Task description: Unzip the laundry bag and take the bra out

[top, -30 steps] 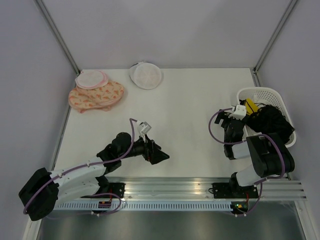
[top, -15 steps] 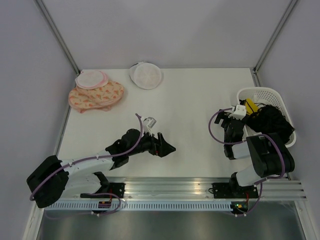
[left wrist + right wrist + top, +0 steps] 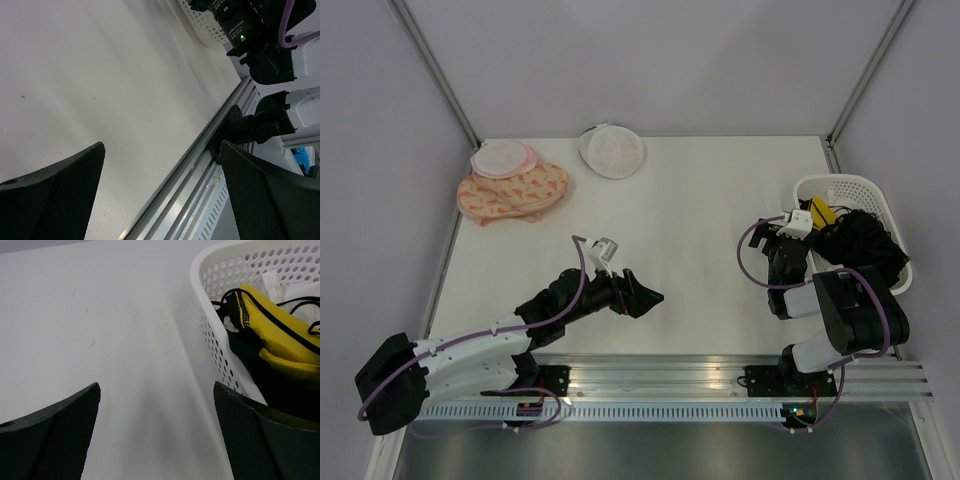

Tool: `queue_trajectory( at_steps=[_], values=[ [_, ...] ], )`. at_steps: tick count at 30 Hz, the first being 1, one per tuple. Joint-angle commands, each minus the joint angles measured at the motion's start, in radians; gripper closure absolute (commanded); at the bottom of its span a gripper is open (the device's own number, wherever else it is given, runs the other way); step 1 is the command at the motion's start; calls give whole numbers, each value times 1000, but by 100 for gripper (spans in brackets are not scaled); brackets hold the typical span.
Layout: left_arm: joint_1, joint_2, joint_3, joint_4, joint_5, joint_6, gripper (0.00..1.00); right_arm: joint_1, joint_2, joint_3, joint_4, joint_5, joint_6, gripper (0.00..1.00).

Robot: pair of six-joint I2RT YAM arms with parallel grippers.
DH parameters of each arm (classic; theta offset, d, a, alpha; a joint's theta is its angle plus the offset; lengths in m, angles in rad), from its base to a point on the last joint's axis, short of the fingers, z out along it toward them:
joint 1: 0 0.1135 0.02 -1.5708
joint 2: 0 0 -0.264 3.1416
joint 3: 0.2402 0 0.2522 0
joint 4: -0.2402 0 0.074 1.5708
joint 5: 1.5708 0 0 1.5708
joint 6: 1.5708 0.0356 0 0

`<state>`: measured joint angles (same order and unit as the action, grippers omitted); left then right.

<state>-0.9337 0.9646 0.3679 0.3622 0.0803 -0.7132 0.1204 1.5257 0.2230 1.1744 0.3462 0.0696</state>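
A round white mesh laundry bag (image 3: 611, 150) lies at the table's far edge, with a faint pink showing through it. A second round white-pink bag (image 3: 503, 158) rests at the far left on a pink patterned cloth item (image 3: 512, 193); I cannot tell whether that item is a bra. My left gripper (image 3: 640, 297) is open and empty over bare table near the front, far from both bags. In the left wrist view the left gripper (image 3: 160, 200) frames the table, front rail, part of the basket and my right arm. My right gripper (image 3: 778, 232) is open and empty beside the basket; it also shows in the right wrist view (image 3: 157, 440).
A white perforated basket (image 3: 820, 184) stands at the right edge with black and yellow garments (image 3: 272, 325) in it. Its wall (image 3: 215, 285) is just right of my right gripper. The aluminium front rail (image 3: 200, 165) runs along the near edge. Grey walls enclose the table.
My left arm has swung, carrying its open gripper a little away from the front edge and to the right, then slightly back. The right arm and the bags have not moved.
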Motion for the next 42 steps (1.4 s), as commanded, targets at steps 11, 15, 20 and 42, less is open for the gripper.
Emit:
queue_trajectory(
  at_steps=[11, 15, 20, 42],
  values=[
    [-4, -286, -76, -252, -151, 40, 0, -4, 2, -4, 60, -15, -2, 2],
    [-5, -406, -58, -430, -236, -41, 0, -4, 7, -5, 77, -15, -2, 2],
    [-4, -622, 0, -653, -332, -48, 0, -4, 1, -5, 50, -15, -2, 2],
    [-5, -745, 25, -816, -444, -124, 0, -2, 2, -5, 60, -15, -2, 2]
  ],
)
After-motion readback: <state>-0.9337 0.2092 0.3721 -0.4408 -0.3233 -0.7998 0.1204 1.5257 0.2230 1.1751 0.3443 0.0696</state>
